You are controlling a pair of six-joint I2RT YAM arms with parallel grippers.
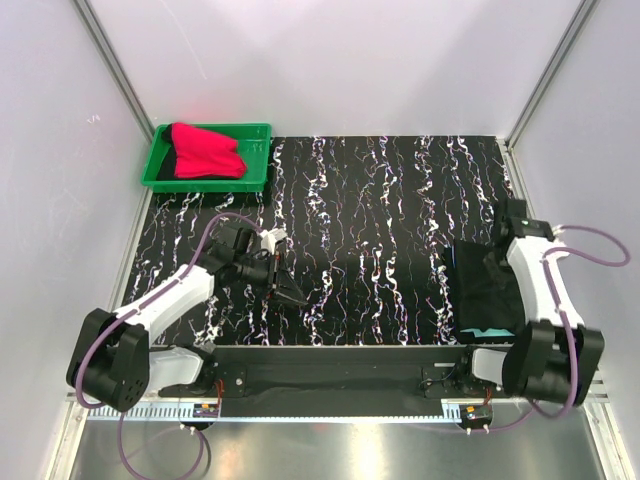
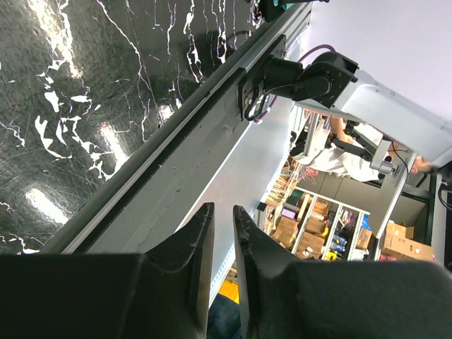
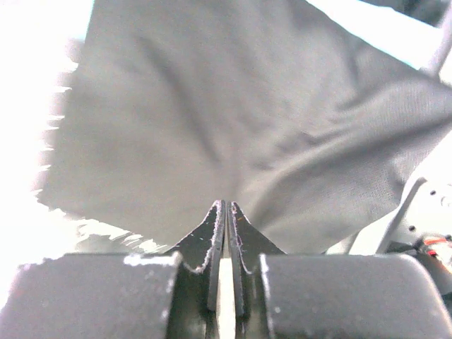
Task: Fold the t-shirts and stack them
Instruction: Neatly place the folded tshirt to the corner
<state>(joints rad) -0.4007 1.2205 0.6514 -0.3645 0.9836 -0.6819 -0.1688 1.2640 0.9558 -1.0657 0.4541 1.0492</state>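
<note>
A folded black t-shirt [image 1: 483,288] lies at the table's near right, on top of a turquoise t-shirt [image 1: 490,330] whose edge shows at the near side. My right gripper [image 1: 494,262] is shut and empty, its tips right over the black t-shirt's [image 3: 233,120] far part. A bright red t-shirt [image 1: 207,151] lies bunched in the green tray [image 1: 255,130] at the far left. My left gripper [image 1: 292,294] is over bare table at the left middle. Its fingers [image 2: 194,240] stand almost together, with nothing between them.
The table top [image 1: 380,210] is black marble-patterned. White walls and metal posts close in the left, right and far sides. The black base rail [image 1: 330,365] runs along the near edge between the arm bases, and it also shows in the left wrist view [image 2: 212,113].
</note>
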